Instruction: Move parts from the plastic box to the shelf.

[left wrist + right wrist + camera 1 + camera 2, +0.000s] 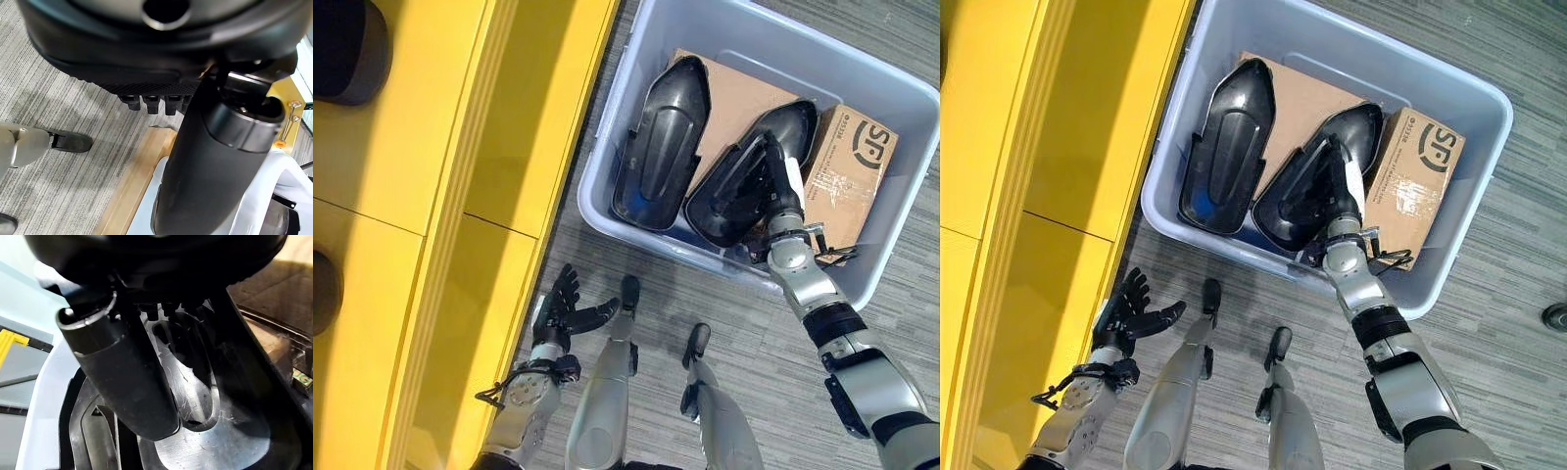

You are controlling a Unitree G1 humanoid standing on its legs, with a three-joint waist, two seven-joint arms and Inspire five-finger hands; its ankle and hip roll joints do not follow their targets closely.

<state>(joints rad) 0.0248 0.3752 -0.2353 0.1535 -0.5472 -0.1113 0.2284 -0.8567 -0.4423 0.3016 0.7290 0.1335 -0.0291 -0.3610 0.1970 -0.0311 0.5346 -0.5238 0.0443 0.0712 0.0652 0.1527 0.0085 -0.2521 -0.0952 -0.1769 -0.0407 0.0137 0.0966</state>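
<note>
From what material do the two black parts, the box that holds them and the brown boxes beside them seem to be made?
Black parts: probably moulded plastic, semi-gloss; smooth curved shells with ribs and soft highlights. The right hand reaches into the second one.
Plastic box: pale blue-grey plastic, smooth; thick rounded rim, slightly shiny.
Brown boxes: cardboard, matt; one has clear tape and black print.

The plastic box (891,259) is set on the floor just right of the shelf (440,196). Two parts are laid in it side by side, the left part (661,147) and the right part (744,176), over cardboard (734,93); a carton (852,162) is placed right of them
</note>
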